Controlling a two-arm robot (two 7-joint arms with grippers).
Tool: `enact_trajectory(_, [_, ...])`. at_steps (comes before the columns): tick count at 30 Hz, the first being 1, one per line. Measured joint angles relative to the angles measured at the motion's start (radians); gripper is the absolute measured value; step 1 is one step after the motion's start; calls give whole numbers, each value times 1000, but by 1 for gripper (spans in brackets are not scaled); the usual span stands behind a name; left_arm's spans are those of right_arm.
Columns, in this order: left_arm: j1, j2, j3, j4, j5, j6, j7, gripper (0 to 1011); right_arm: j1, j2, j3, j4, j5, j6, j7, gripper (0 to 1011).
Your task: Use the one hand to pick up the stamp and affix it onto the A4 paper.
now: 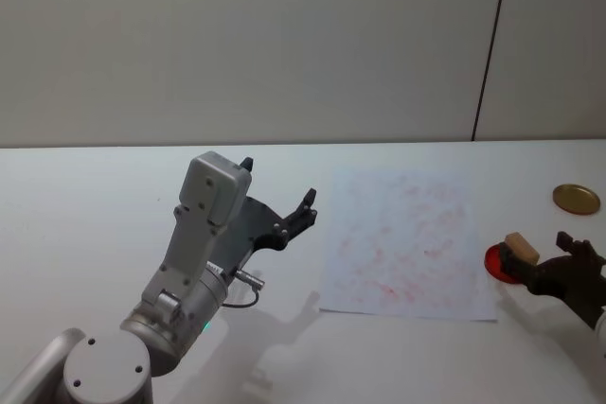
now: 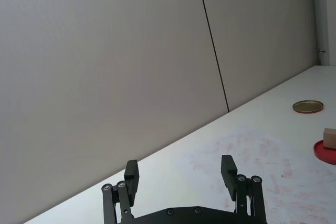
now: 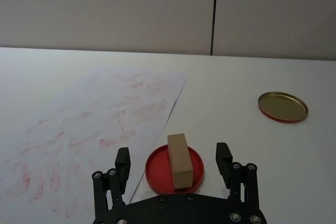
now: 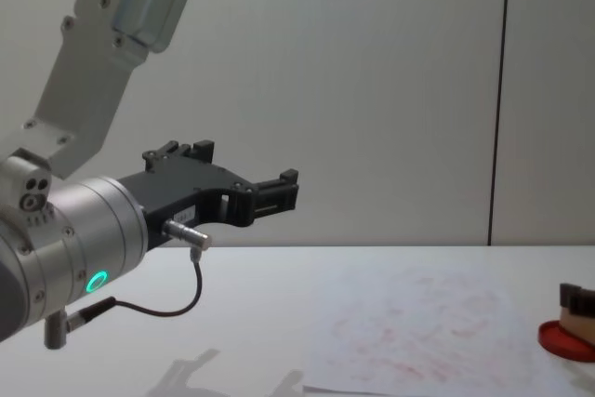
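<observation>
The stamp [image 3: 179,161], a small tan wooden block, lies on a flat round red ink pad [image 3: 156,170] just right of the A4 paper [image 1: 402,243], a white sheet covered in faint red marks. My right gripper [image 3: 173,153] is open, low over the pad, with one black finger on each side of the stamp and a gap to both. The head view has that gripper [image 1: 538,260] at the right edge partly in front of the stamp [image 1: 521,249]. My left gripper [image 1: 278,183] hangs open and empty in the air, left of the paper.
A gold-coloured round lid [image 1: 576,199] lies on the white table beyond the ink pad, near the right edge. The raised left arm [image 1: 204,234] stands over the table's left half. A plain wall runs behind the table.
</observation>
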Motion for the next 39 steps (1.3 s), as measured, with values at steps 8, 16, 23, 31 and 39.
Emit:
enact_trajectory(8, [0, 0, 0, 0, 0, 0, 0, 993, 22, -12, -5, 35, -10, 6, 4, 1001])
enact_trajectory(16, [0, 0, 0, 0, 0, 0, 0, 993, 42, -21, -9, 68, -20, 16, 11, 1001])
enact_trajectory(23, [0, 0, 0, 0, 0, 0, 0, 993, 58, -28, -12, 93, -29, 22, 19, 960])
enact_trajectory(31, [0, 0, 0, 0, 0, 0, 0, 993, 73, -34, -15, 115, -40, 27, 26, 761])
enact_trajectory(39, [0, 0, 0, 0, 0, 0, 0, 993, 81, -37, -16, 129, -49, 24, 30, 534])
